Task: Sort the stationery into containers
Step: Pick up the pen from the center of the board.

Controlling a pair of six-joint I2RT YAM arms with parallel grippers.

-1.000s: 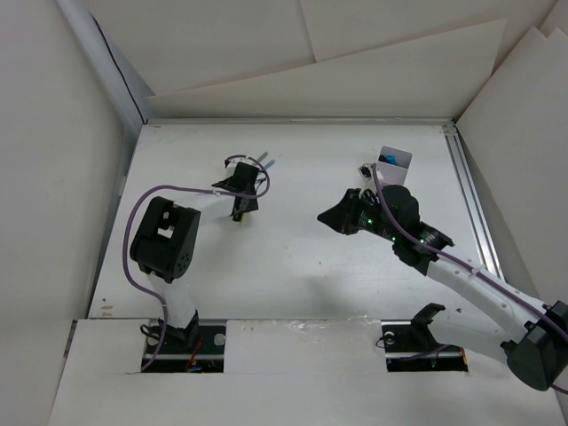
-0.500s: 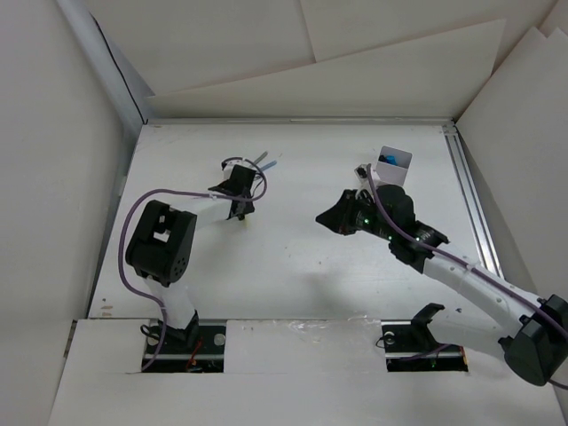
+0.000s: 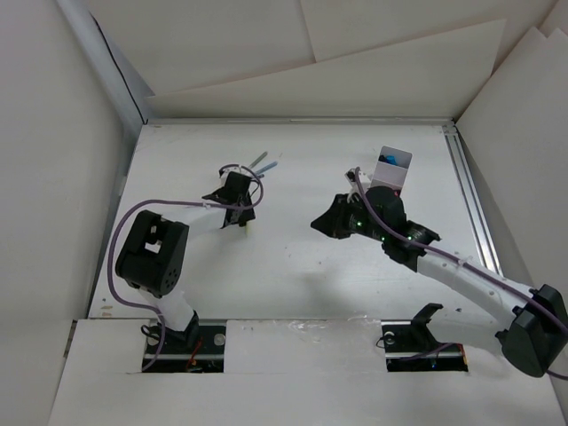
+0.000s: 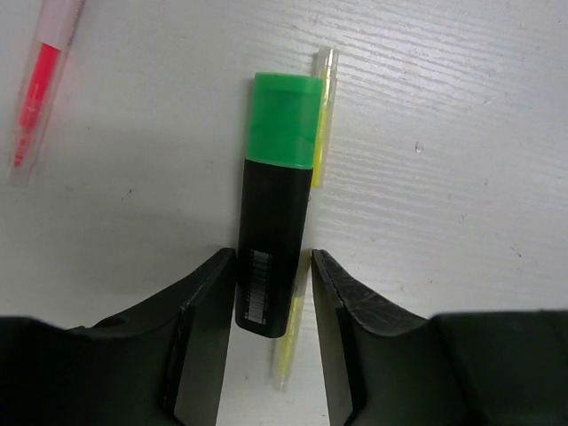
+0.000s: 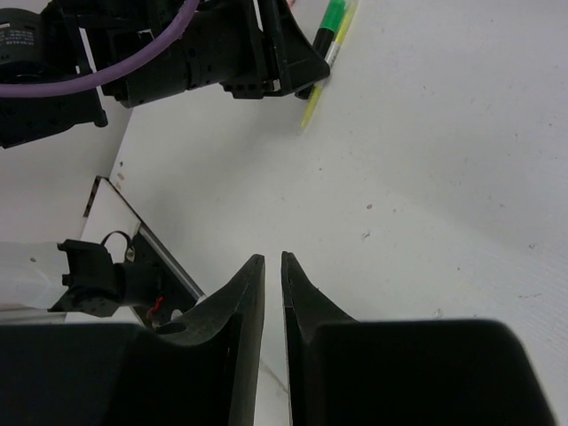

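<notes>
In the left wrist view, a black highlighter with a green cap [image 4: 277, 204] lies flat on the table, with a thin yellow pen [image 4: 321, 133] against its right side. My left gripper [image 4: 272, 266] is open, with one jaw on each side of the highlighter's black rear end. A thin pink pen [image 4: 40, 84] lies at the upper left. In the top view, my left gripper [image 3: 238, 206] is just below two blue-grey pens [image 3: 264, 162]. My right gripper [image 3: 321, 222] is shut and empty at mid-table. The pale box [image 3: 393, 167] behind it holds something blue.
White walls stand round the table. A metal rail [image 3: 470, 200] runs along the right edge. In the right wrist view, the green-capped highlighter [image 5: 333, 19], the yellow pen [image 5: 312, 111] and the left arm's purple cable [image 5: 106, 75] show ahead of my shut right gripper [image 5: 273, 266].
The left arm's elbow has swung down and to the left, while its gripper stays by the pens. The right gripper has shifted slightly left.
</notes>
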